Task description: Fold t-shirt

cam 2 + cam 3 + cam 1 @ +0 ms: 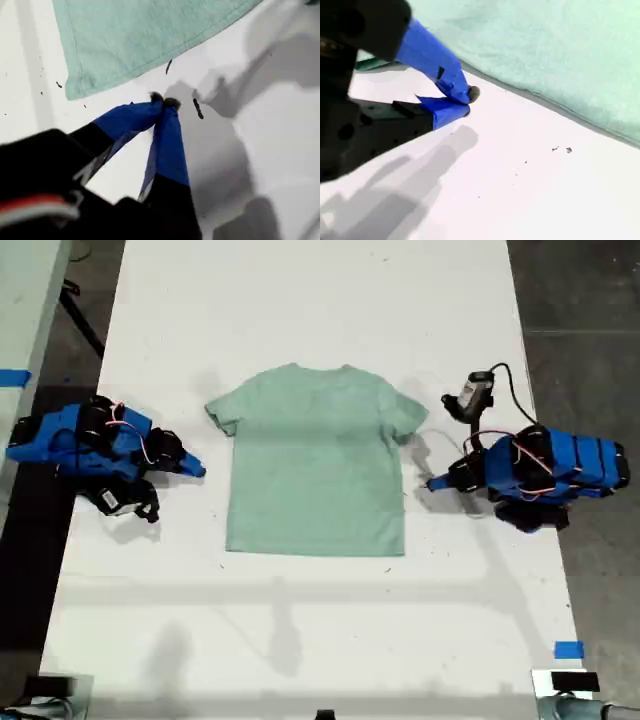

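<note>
Both grippers are empty and rest low over the white table (pixel 300 300), one arm on each of the exterior view's sides, with the t-shirt (pixel 315 460) lying flat between them in the middle of the table. My first gripper (pixel 164 101) has its tips pressed together just short of a stitched corner of the cloth. My second gripper (pixel 466 101) also looks closed, or all but, beside a long edge of the shirt and not touching it.

My worry is the pick-up. The fabric is thin and lies flat on a hard surface, so jaws that open too late or come down too shallow could slide over it and push it into wrinkles. A pinch could also take only the top layer and pull the two layers apart. If one arm lifts before the other, the fold will probably skew.

In the exterior view the collar points to the top and the hem to the bottom, so the long axis runs top to bottom, with the sleeves out to either side.
</note>
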Tool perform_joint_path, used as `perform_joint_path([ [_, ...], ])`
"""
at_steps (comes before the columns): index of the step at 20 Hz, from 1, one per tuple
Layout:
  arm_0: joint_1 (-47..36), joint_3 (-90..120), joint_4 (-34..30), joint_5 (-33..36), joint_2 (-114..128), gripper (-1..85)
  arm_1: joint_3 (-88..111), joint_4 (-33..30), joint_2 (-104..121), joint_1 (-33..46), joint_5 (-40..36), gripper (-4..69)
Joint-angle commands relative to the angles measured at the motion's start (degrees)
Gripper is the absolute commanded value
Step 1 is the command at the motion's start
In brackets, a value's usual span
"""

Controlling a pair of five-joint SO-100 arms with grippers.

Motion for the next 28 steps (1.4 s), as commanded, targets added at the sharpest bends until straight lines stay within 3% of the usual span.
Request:
perform_joint_path([
  [1,2.2,-0.4,0.4,0.3,0.3,0.0,0.4,-2.0,0.3,5.1,27.6,-1.3],
  [9,1.1,-0.4,0.4,-0.3,0.3,3.2,0.4,-2.0,0.3,5.3,28.4,-1.3],
  [16,-0.3,-3.4,-1.9,-4.5,0.3,-0.1,-6.4,-1.5,-0.4,6.2,30.5,-1.1],
  [19,-4.2,-11.9,0.4,-3.4,-5.0,-0.1,-16.0,-1.8,-11.0,11.4,25.8,-1.1],
  [28,-23.8,-45.0,4.5,13.4,-43.3,-0.1,-46.5,-3.3,-47.6,29.9,4.0,-1.1],
])
